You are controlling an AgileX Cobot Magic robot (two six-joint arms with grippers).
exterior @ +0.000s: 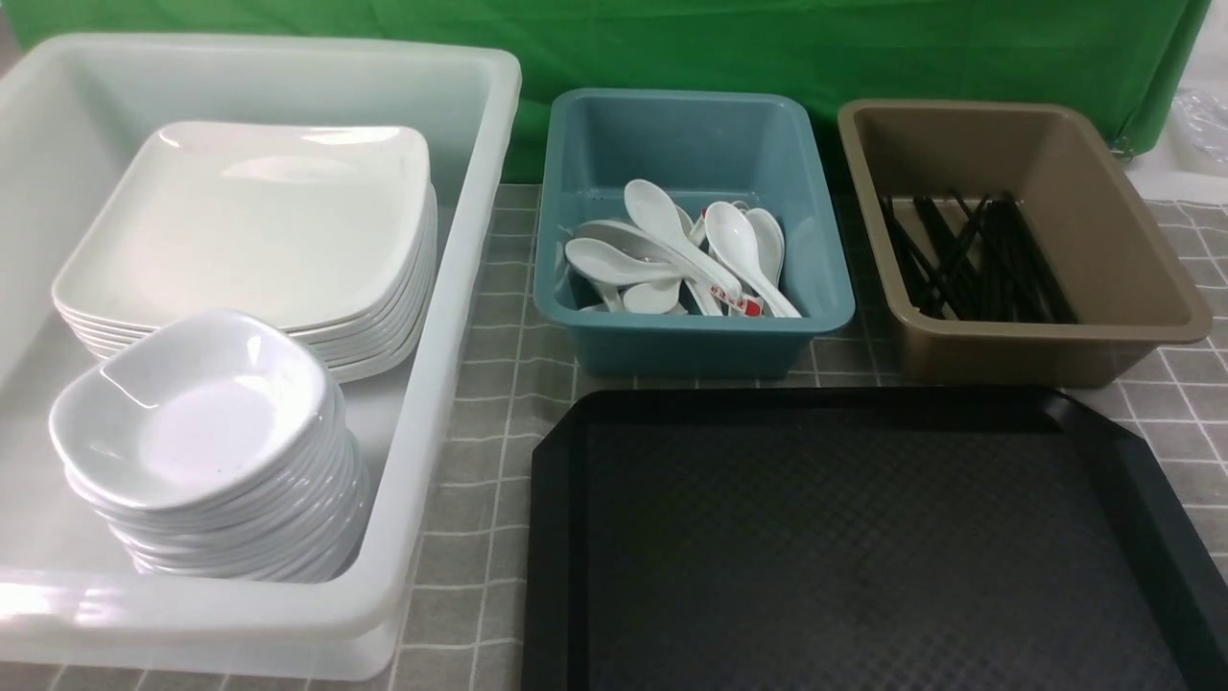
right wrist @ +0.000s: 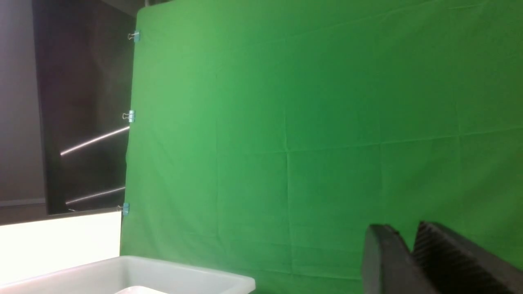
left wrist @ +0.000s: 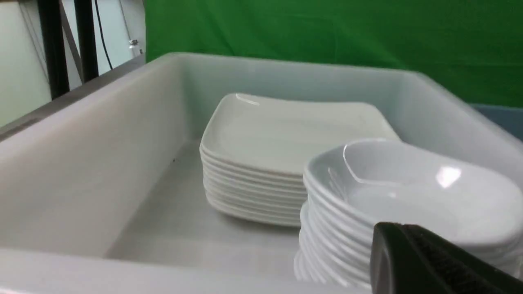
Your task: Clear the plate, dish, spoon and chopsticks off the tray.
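- A large translucent white plastic bin (left wrist: 102,163) fills the view.
- Inside, a stack of glossy white square plates (left wrist: 286,139) sits toward its far wall.
- A stack of small deep white dishes (left wrist: 408,196) stands just beside the plates.
- One black ridged fingertip of the left gripper (left wrist: 429,265) overlaps the dishes.

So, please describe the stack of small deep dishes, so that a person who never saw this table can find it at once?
Find the big white bin on the left of the table. Two white stacks stand inside it: the stack of small dishes is the near one, in front of the stack of plates. Its pieces are small, deep and bowl-like, while the plates behind are wide, shallow and square.
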